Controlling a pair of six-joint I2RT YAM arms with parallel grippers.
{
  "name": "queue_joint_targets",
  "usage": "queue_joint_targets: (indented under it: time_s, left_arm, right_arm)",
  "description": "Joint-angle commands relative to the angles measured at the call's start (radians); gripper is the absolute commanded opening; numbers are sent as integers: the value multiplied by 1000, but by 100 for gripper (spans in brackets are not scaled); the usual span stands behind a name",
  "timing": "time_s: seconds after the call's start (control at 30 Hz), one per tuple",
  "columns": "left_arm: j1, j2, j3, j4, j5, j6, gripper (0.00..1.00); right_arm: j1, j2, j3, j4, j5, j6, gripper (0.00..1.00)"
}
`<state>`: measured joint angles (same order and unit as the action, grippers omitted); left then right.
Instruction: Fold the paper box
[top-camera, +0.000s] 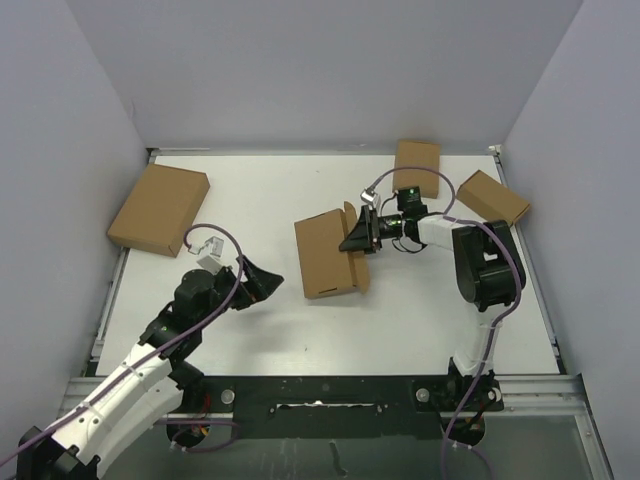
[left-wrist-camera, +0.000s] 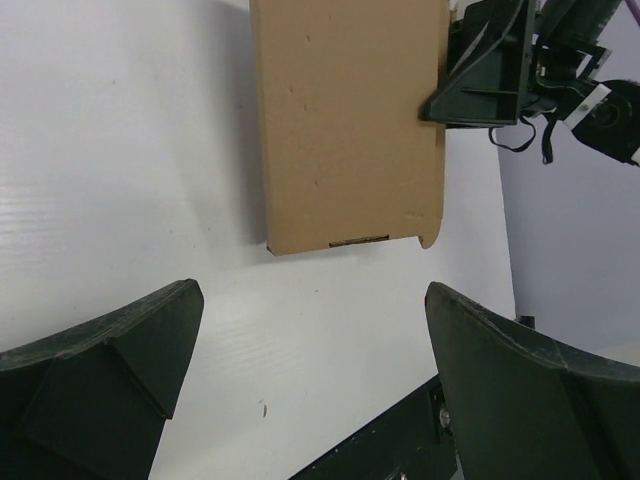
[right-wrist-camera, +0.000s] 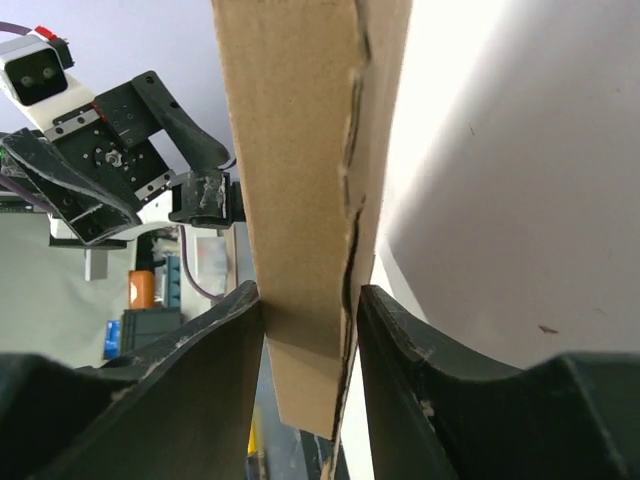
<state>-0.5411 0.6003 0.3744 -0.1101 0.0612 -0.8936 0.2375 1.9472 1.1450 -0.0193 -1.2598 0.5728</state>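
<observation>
The paper box (top-camera: 325, 255) is held up over the middle of the white table, a brown cardboard panel with a raised side flap on its right edge. My right gripper (top-camera: 360, 236) is at that right edge. In the right wrist view its jaws (right-wrist-camera: 310, 310) press on both faces of the box's doubled cardboard edge (right-wrist-camera: 300, 150). My left gripper (top-camera: 262, 280) hovers left of the box, apart from it. In the left wrist view its fingers (left-wrist-camera: 310, 330) stand wide open over bare table, the box (left-wrist-camera: 350, 130) ahead and the right gripper (left-wrist-camera: 490, 70) at its far corner.
A larger brown box (top-camera: 160, 208) lies at the back left. Two smaller brown boxes (top-camera: 417, 165) (top-camera: 493, 196) sit at the back right behind the right arm. Grey walls close in the table on three sides. The left arm (right-wrist-camera: 110, 160) shows beyond the box in the right wrist view.
</observation>
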Motion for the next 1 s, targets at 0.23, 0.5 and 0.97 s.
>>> queue_joint_targets:
  time_s: [0.23, 0.5, 0.97]
  left_arm:
    - [7, 198, 46, 113, 58, -77, 94]
    - [10, 224, 75, 83, 50, -45, 94]
    - [35, 271, 120, 120, 125, -3, 91]
  right_arm:
    - [45, 75, -19, -46, 57, 32, 52]
    - [20, 33, 96, -459, 268, -367, 78]
    - [-148, -189, 87, -748, 272, -886, 81]
